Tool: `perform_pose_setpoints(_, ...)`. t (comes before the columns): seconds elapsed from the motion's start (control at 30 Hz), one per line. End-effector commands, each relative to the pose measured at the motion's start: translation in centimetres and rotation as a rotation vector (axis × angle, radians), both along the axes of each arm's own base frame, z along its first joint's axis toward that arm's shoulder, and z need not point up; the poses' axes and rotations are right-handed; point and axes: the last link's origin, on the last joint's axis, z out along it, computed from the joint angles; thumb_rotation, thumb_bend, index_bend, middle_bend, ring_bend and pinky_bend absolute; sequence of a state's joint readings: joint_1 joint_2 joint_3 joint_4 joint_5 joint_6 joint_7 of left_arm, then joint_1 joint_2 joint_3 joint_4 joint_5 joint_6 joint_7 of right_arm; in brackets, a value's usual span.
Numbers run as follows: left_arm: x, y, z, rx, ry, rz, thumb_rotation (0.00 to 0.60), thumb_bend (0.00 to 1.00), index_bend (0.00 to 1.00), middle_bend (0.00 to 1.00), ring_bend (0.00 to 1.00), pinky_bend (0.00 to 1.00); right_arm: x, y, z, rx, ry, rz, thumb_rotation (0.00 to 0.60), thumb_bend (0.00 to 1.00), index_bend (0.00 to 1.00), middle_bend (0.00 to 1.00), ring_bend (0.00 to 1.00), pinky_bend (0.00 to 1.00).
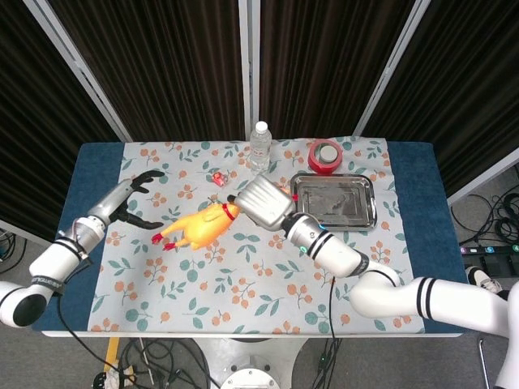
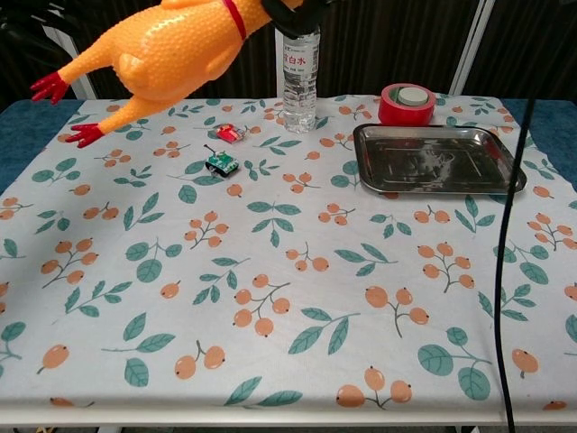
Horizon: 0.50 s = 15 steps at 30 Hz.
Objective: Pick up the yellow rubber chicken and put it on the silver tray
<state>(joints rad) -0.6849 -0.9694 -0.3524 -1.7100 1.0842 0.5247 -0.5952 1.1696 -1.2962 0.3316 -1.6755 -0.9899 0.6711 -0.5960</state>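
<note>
The yellow rubber chicken hangs in the air over the table's left-middle, red feet pointing left. My right hand grips it by the head and neck end. In the chest view the chicken fills the top left, and only dark fingers of that hand show at the top edge. My left hand is open, fingers spread, just left of the chicken's feet and apart from them. The silver tray lies empty at the right, also seen as the tray in the chest view.
A water bottle stands at the back middle, with a red tape roll behind the tray. Two small toys, red and green, lie left of the bottle. A black cable hangs down at the right.
</note>
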Motion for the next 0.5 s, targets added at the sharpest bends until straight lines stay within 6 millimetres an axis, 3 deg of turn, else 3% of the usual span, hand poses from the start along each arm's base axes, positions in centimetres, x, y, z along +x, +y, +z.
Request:
perform_pose_setpoints(0.03, 0.9, 0.2, 0.2, -0.018, -0.011, -0.006, 0.600, 0.01, 0.18, 0.16, 0.12, 0.21, 2.4, 0.1, -1.4, -0.025, 0.020, 0.015, 0.600, 0.73, 0.76, 0.70, 0.62, 0.79)
perform_pose_setpoints(0.5, 1.7, -0.5, -0.7, -0.127, -0.095, 0.045, 0.600, 0.00, 0.15, 0.16, 0.12, 0.21, 5.4, -0.2, -4.3, -0.138, 0.029, -0.038, 0.600, 0.73, 0.76, 0.70, 0.62, 0.79)
